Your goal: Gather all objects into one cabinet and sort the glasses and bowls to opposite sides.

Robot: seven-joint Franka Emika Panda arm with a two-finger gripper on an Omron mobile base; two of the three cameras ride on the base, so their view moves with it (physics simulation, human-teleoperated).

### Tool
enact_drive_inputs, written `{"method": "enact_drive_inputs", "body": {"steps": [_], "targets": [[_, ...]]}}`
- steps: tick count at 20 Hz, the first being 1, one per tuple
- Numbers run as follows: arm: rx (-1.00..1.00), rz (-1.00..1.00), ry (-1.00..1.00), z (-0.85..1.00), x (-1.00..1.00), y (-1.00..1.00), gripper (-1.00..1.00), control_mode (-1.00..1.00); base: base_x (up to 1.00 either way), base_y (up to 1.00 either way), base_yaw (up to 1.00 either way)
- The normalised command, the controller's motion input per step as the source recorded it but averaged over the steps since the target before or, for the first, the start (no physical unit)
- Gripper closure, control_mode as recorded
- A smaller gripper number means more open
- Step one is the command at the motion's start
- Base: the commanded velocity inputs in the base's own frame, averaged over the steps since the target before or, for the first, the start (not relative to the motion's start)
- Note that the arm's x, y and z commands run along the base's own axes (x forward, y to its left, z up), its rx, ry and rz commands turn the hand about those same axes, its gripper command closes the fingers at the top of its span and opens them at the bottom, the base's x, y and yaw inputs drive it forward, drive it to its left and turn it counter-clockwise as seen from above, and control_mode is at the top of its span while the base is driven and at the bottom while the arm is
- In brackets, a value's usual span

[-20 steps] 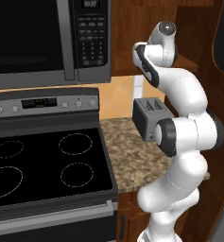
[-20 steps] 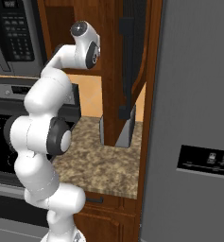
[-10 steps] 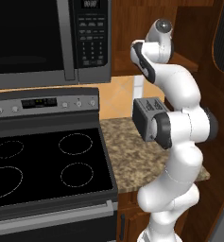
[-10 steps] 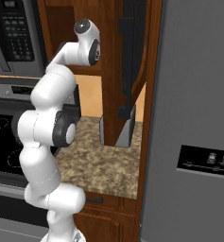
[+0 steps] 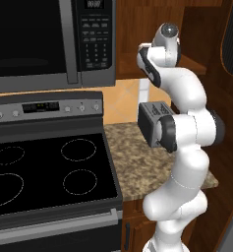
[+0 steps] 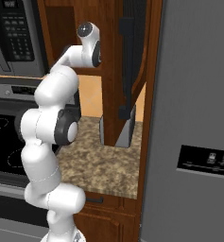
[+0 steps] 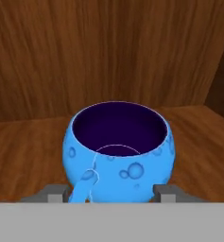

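Here the fingers (image 7: 111,191) stand wide on either side of a blue cup (image 7: 118,153), contact unclear.

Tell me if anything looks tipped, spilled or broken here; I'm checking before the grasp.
Nothing stands out. The blue cup stands upright on the wooden cabinet shelf, empty and whole, handle toward the camera, between the gripper fingertips.

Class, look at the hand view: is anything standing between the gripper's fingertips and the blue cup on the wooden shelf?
Nothing visible does. The blue cup sits upright on the wooden shelf, directly ahead of the gripper, its sides flanked by the two fingertips.
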Motion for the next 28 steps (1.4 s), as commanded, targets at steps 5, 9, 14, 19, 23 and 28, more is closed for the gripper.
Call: {"method": "enact_drive_inputs", "body": {"steps": [5,9,14,19,23,28], "targets": [[0.0,-0.04,-0.28,-0.31,-0.31,-0.17,1.0,-1.0,0.0,0.0,0.0],[0.0,-0.01,-0.21,-0.31,-0.04,-0.13,1.0,-1.0,0.0,0.0,0.0],[0.08,0.0,-0.01,0.18,-0.38,-0.27,1.0,-1.0,0.0,0.0,0.0],[0.22,0.0,-0.03,1.0,-1.0,-0.18,1.0,-1.0,0.0,0.0,0.0],[0.05,0.0,0.1,0.51,-1.0,-0.08,1.0,-1.0,0.0,0.0,0.0],[-0.19,0.06,0.15,-0.46,-1.0,0.06,1.0,-1.0,0.0,0.0,0.0]]}}
